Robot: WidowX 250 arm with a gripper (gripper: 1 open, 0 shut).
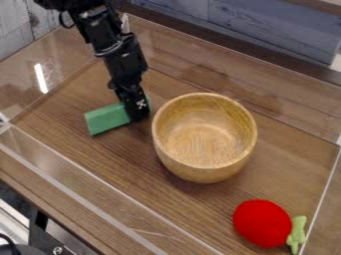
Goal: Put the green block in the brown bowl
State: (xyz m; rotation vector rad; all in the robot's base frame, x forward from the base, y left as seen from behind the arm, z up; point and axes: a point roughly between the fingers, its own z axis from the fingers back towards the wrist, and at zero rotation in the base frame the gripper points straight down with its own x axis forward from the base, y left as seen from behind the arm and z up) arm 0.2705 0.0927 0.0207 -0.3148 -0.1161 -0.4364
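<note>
The green block lies flat on the wooden table, left of the brown bowl. My gripper comes down from the upper left on a dark arm and sits at the block's right end, its fingers closed in on that end. The block rests on the table surface, slightly skewed. The bowl is upright with nothing inside and stands just right of the gripper.
A red round object with a green tip lies at the front right. Clear plastic walls ring the table along the front and left. A grey panel runs across the back.
</note>
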